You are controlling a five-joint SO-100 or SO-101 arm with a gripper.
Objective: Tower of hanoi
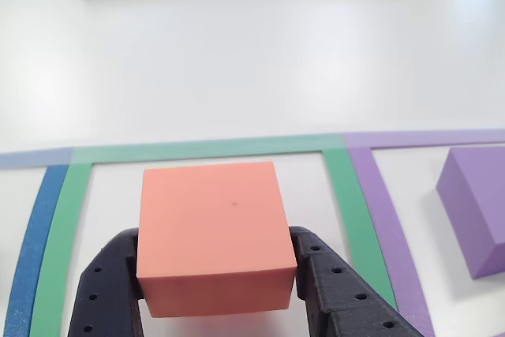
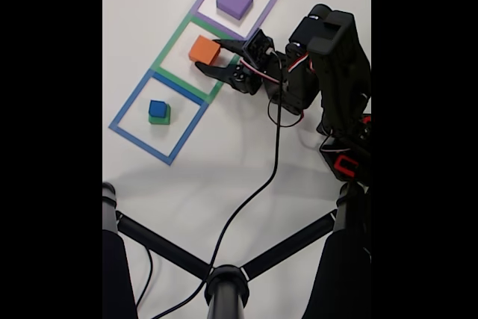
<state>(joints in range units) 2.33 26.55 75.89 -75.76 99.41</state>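
The robot's black two-finger hand (image 1: 217, 293) has its fingers on either side of the salmon-orange foam cube (image 1: 213, 234), spread about as wide as the cube. Can't tell if it's actually squeezing or just resting against it. The cube sits square between the fingers, inside the green tape square (image 2: 190, 59) on the white counter (image 1: 237, 69).

Just right of the hand in the other view there's a purple foam cube (image 1: 477, 207) in its purple tape square (image 2: 235, 1). The fixed view adds a small blue cube stacked on a green one (image 2: 157, 112) in the blue tape square (image 2: 157, 117), on the hand's other side.
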